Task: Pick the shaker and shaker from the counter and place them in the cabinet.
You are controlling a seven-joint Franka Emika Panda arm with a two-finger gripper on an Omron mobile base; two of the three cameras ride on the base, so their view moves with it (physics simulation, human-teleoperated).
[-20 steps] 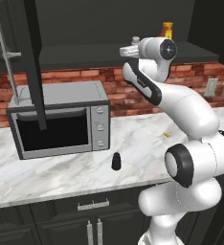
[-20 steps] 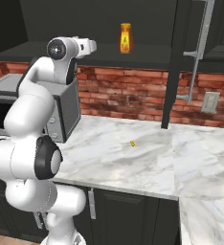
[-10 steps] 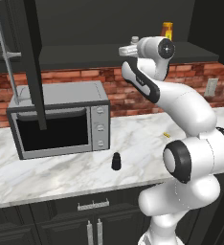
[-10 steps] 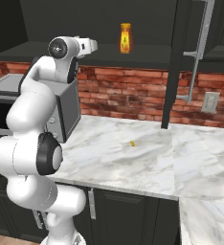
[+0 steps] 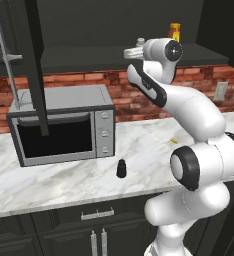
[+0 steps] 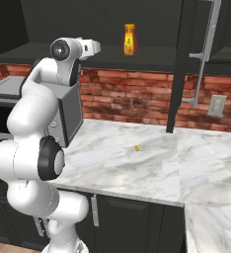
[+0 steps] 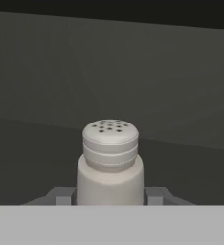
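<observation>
One grey shaker (image 7: 110,162) clamped upright in gripper (image 7: 109,195), cabinet shelf (image 7: 47,143) just below and ahead of it

Ahead of your gripper (image 7: 110,201), the cabinet (image 7: 133,72) interior is open and dark, upper frame unobstructed. The grey shaker (image 7: 110,160) sits between the fingertips, blocking centre bottom. In the right base view, an orange bottle (image 6: 130,39) stands on the shelf, right of the hand.
</observation>
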